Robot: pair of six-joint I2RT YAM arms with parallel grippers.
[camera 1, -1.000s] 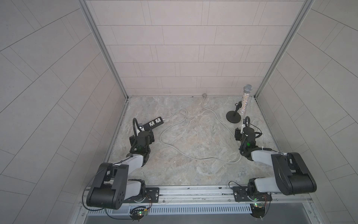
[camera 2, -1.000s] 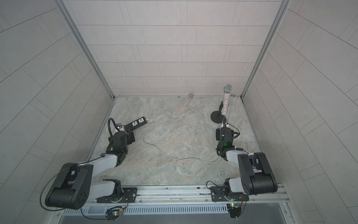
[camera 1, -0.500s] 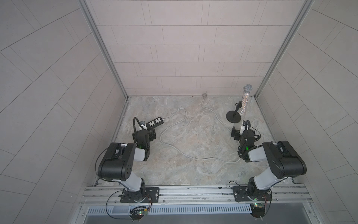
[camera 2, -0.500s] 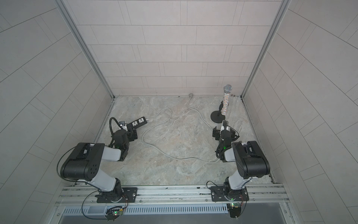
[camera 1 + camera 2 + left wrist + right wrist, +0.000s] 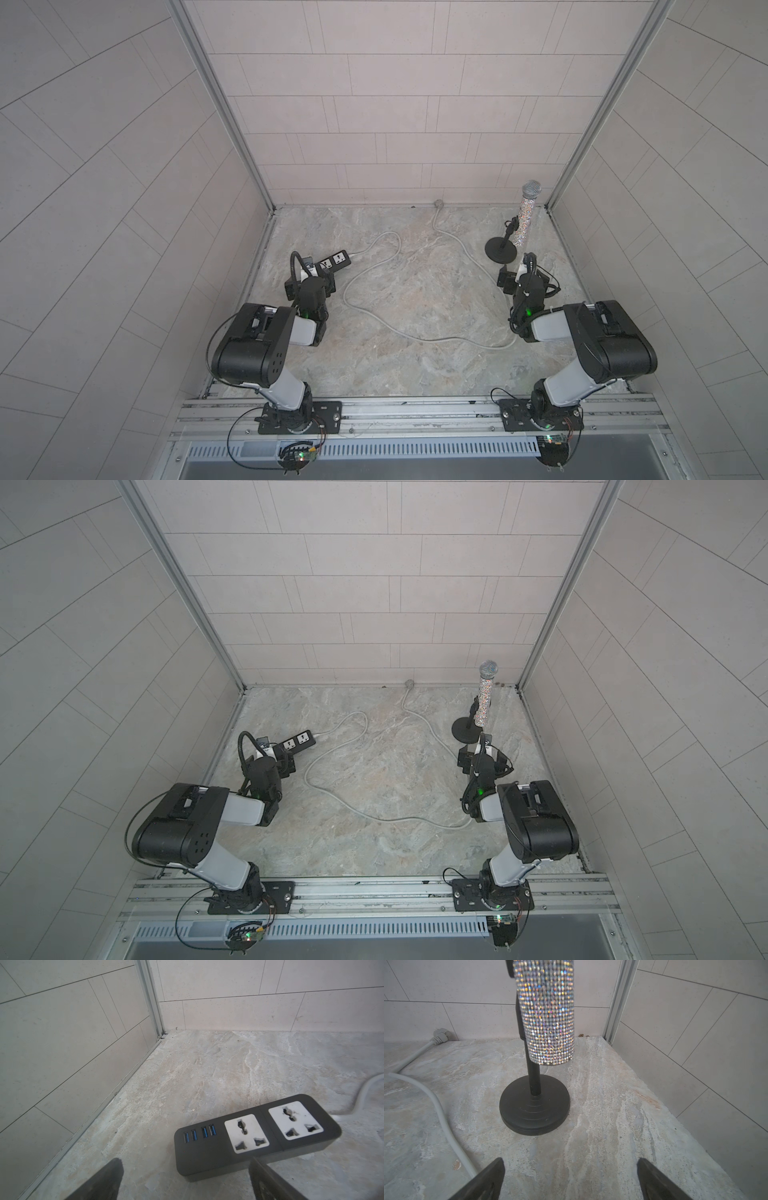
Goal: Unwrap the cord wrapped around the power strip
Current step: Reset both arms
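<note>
The black power strip (image 5: 334, 261) (image 5: 300, 742) lies flat at the table's left, white sockets and blue USB ports up (image 5: 255, 1136). Its light-grey cord (image 5: 457, 341) runs off the far end and lies in loose curves across the table. The cord ends in a grey plug (image 5: 438, 203) (image 5: 441, 1035) at the back wall. No turn of cord shows around the strip. My left gripper (image 5: 316, 279) (image 5: 185, 1164) is open, with the strip's USB end just ahead between its fingertips. My right gripper (image 5: 519, 279) (image 5: 570, 1162) is open over bare table, with the cord passing beside one finger.
A black round-based stand (image 5: 503, 251) (image 5: 534, 1105) holding a glittering microphone (image 5: 524, 220) (image 5: 548, 1012) stands at the back right, just ahead of my right gripper. Tiled walls close the table on three sides; the left wall (image 5: 62, 1053) is near the strip.
Both arms have folded up, their elbows rising over the front rail. The right gripper's jaws have spread wider. The strip and cord lie as before.
</note>
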